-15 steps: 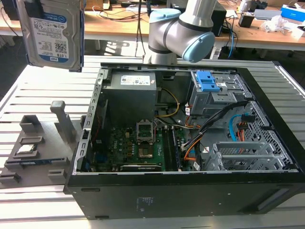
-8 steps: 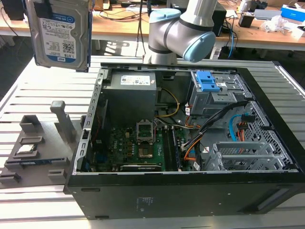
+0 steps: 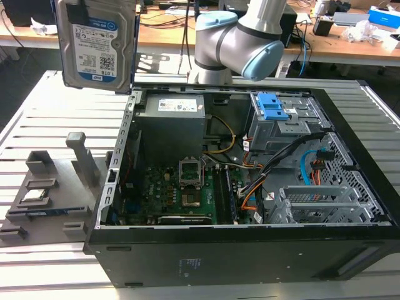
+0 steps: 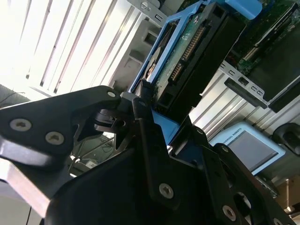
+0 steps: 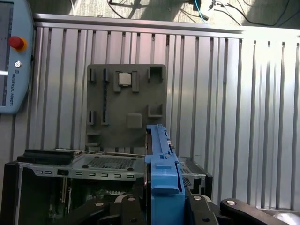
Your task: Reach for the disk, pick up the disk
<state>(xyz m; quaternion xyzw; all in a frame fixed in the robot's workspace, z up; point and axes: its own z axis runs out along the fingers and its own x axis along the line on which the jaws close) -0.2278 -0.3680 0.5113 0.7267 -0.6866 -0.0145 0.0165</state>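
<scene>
Surface: slatted metal tabletop (image 3: 37, 119) carried an open computer case (image 3: 250, 256) and grey tray (image 3: 56, 181).
Task item: disk (image 3: 97, 44) hung upright in mid-air, above the case's corner.
Grip: end effector (image 4: 157, 115) clamped the disk's blue bracket.

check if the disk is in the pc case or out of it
Out. In the exterior view the disk hangs on edge outside the open case; in both wrist views the gripper clamps its blue bracket.

You had a slatted aluminium bench (image 3: 37, 122) in front of you, its ribs running across the exterior view. Behind it stood wooden desks (image 3: 156, 37) strewn with cables (image 3: 185, 28). In the second wrist view, strong light washed the slats (image 4: 56, 42) white.
</scene>
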